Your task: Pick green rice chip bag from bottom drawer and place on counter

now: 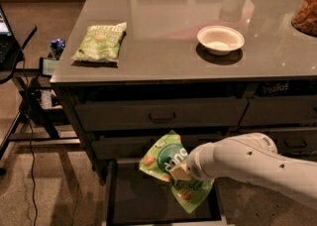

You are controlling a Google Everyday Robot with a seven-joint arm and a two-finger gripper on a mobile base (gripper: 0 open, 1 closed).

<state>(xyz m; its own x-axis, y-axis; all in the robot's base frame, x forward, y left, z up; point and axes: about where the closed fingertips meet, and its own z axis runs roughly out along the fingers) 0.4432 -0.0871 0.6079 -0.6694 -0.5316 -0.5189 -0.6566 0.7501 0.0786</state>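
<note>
Item: green rice chip bag (166,156), pinched mid-body in gripper (181,173), fingers clamped on it; hangs tilted over open bottom drawer (111,195), I judge lifted to pass rim. Destination: counter (163,36), 12 o'clock of bag, bare patch between kettle bag (100,42) and bowl (220,39)

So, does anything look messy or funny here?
Nothing is spilled or broken. The bottom drawer stands pulled open, and the gripper pinches the green rice chip bag over it, so the bag hangs tilted and crumpled.
</note>
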